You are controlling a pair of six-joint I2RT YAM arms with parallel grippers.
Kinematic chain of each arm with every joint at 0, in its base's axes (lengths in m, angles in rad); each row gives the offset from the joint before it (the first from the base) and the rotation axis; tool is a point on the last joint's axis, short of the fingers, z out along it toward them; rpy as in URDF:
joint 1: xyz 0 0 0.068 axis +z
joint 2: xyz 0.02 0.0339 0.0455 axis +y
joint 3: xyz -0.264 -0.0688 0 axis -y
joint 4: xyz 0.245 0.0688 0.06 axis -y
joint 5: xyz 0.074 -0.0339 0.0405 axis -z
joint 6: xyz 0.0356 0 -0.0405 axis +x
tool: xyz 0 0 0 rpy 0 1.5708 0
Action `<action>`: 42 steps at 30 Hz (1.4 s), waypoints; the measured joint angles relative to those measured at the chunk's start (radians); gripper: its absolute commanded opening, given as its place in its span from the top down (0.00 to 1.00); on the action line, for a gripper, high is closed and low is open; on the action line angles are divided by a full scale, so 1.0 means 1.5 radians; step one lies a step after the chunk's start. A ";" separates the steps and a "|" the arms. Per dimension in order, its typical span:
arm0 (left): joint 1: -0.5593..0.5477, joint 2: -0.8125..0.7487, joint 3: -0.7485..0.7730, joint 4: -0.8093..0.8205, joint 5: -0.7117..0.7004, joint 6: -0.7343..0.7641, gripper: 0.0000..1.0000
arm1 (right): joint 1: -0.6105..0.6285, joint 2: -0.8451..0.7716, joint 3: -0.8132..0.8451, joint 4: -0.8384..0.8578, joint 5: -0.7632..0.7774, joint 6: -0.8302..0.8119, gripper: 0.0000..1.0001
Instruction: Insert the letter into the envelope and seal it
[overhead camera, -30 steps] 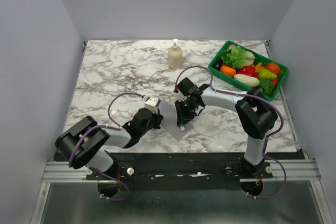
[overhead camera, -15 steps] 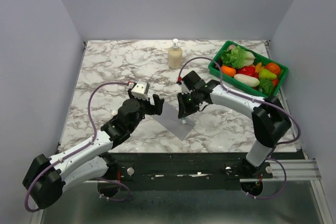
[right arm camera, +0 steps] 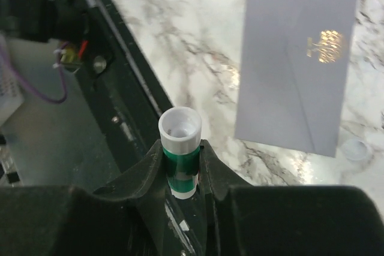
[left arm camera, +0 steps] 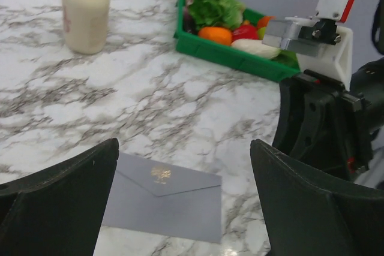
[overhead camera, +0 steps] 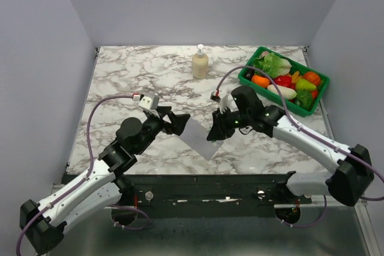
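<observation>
The grey envelope [overhead camera: 201, 141] lies flat near the middle of the tabletop's [overhead camera: 132, 76] near edge, between the two grippers, with its flap folded down. The letter is not in sight and is probably inside. The left gripper [overhead camera: 179, 123] hangs just beside the envelope, fingers spread wide and empty. The right gripper [overhead camera: 215, 134] pinches a green glue stick [right arm camera: 178, 145]. The envelope is thin, light paper on slick marble, so it should slide and buckle easily. Pressing down on the flap looks safer than pinching an edge.

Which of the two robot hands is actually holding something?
The right hand: a green-and-white glue stick is pinched between its fingers. The left hand is spread wide open with nothing in it.
</observation>
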 measured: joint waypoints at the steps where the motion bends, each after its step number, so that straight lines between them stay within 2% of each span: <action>1: 0.000 -0.010 0.007 0.009 0.022 -0.013 0.01 | 0.000 -0.027 -0.012 0.007 -0.022 -0.008 0.99; 4: 0.000 -0.027 0.018 0.052 0.086 -0.049 0.01 | 0.000 -0.096 -0.031 0.048 -0.082 -0.026 0.99; 8: 0.000 -0.021 0.026 0.112 0.184 -0.090 0.17 | 0.000 -0.147 -0.032 0.107 -0.164 -0.032 0.99; 9: 0.000 -0.015 0.030 0.133 0.215 -0.101 0.26 | 0.000 -0.153 -0.032 0.121 -0.183 -0.031 0.99; 13: 0.000 0.014 0.032 0.220 0.301 -0.158 0.44 | 0.000 -0.171 -0.032 0.167 -0.251 -0.021 0.99; 20: 0.000 0.063 0.031 0.371 0.409 -0.241 0.46 | 0.000 -0.195 -0.032 0.201 -0.303 -0.009 0.99; 23: 0.000 0.085 0.033 0.402 0.450 -0.261 0.50 | 0.000 -0.197 -0.031 0.204 -0.309 -0.007 0.99; 30: -0.006 0.126 0.060 0.392 0.512 -0.263 0.53 | 0.000 -0.197 -0.030 0.205 -0.310 0.001 0.99; 35: -0.016 0.129 0.065 0.378 0.519 -0.255 0.56 | 0.000 -0.197 -0.029 0.205 -0.310 0.002 0.99; 42: -0.030 0.148 0.079 0.357 0.523 -0.241 0.56 | 0.000 -0.197 -0.029 0.202 -0.310 0.002 0.99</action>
